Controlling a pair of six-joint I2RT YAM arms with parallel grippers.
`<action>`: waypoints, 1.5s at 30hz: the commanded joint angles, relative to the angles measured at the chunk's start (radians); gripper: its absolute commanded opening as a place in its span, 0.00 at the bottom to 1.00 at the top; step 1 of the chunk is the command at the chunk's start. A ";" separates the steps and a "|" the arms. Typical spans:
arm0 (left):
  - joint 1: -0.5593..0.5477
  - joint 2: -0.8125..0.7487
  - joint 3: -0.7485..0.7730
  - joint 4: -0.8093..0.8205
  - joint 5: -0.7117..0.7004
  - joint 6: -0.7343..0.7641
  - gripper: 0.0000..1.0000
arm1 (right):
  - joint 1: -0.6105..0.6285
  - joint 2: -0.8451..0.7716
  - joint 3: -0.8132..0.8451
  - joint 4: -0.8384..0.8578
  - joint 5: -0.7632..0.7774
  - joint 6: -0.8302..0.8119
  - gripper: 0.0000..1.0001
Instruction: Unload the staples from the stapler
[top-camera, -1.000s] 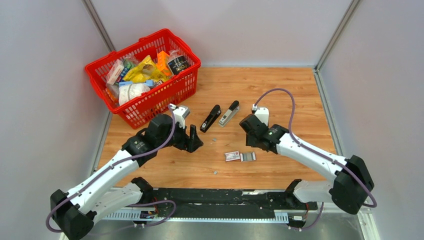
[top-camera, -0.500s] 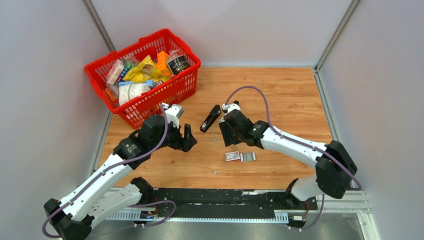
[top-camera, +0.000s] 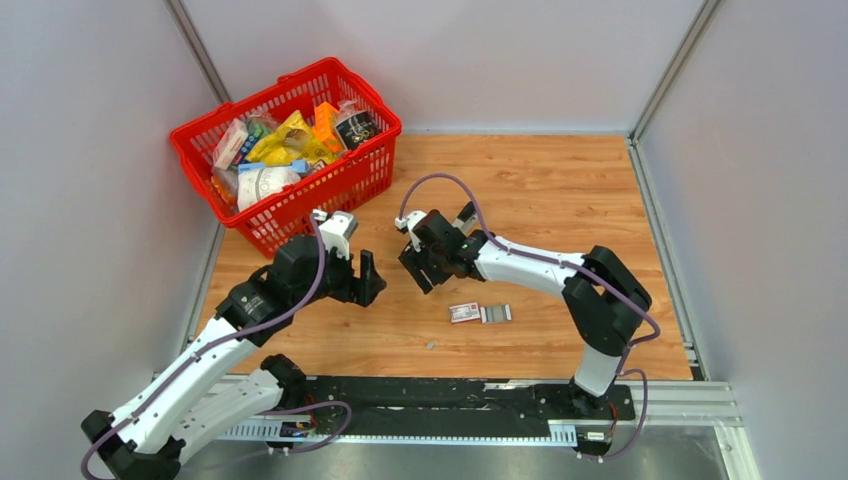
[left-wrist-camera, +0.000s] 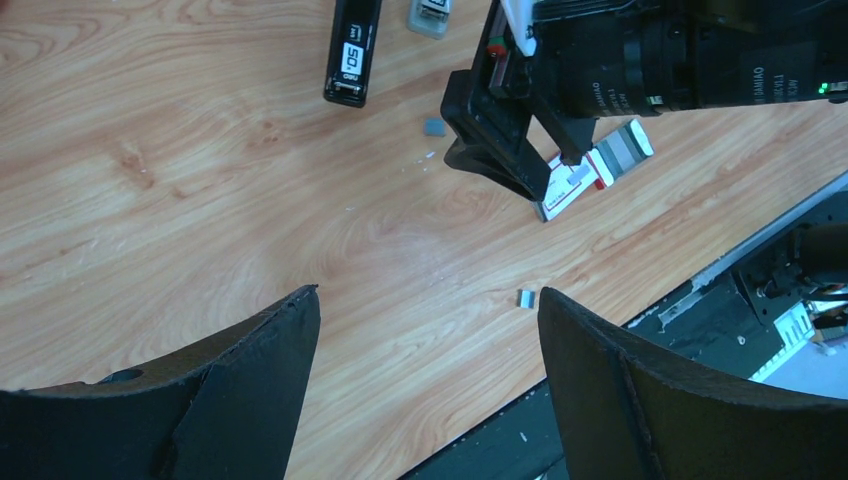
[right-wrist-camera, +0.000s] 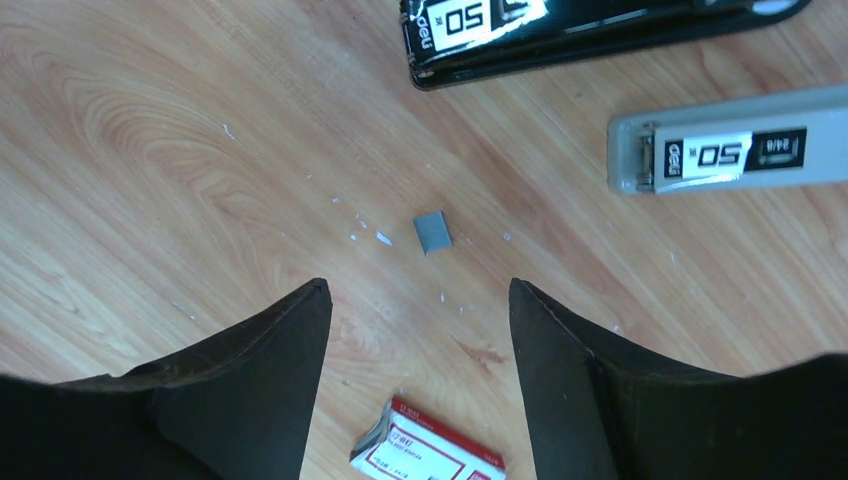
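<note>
Two staplers lie closed on the wooden table: a black one and a silver-grey one (right-wrist-camera: 730, 150). Both also show in the left wrist view, the black one and the silver-grey one. From the top, my right arm covers most of them; only the silver-grey one's end (top-camera: 466, 214) shows. One small grey staples bit (right-wrist-camera: 432, 231) lies just below the black stapler. Another bit (left-wrist-camera: 526, 298) lies near the front edge. My right gripper (right-wrist-camera: 418, 290) hangs open and empty above the first bit. My left gripper (left-wrist-camera: 428, 295) is open and empty, to the left.
A white-and-red box (top-camera: 464, 312) and a grey strip (top-camera: 496, 313) lie just right of centre. A red basket (top-camera: 330, 185) full of packets stands at the back left. Grey walls close in both sides. A black rail runs along the front edge (top-camera: 450, 395).
My right arm has swung left, from right of the staplers to over the black one. My left gripper has drawn back a little to the left.
</note>
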 joint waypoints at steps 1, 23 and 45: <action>0.003 -0.025 0.030 -0.020 -0.023 0.011 0.88 | 0.004 0.041 0.068 0.056 -0.037 -0.137 0.67; 0.003 -0.045 0.010 -0.022 -0.042 0.026 0.88 | 0.005 0.133 0.046 0.098 -0.065 -0.284 0.62; 0.003 -0.043 0.011 -0.023 -0.046 0.033 0.88 | -0.019 0.159 0.005 0.100 -0.037 -0.263 0.46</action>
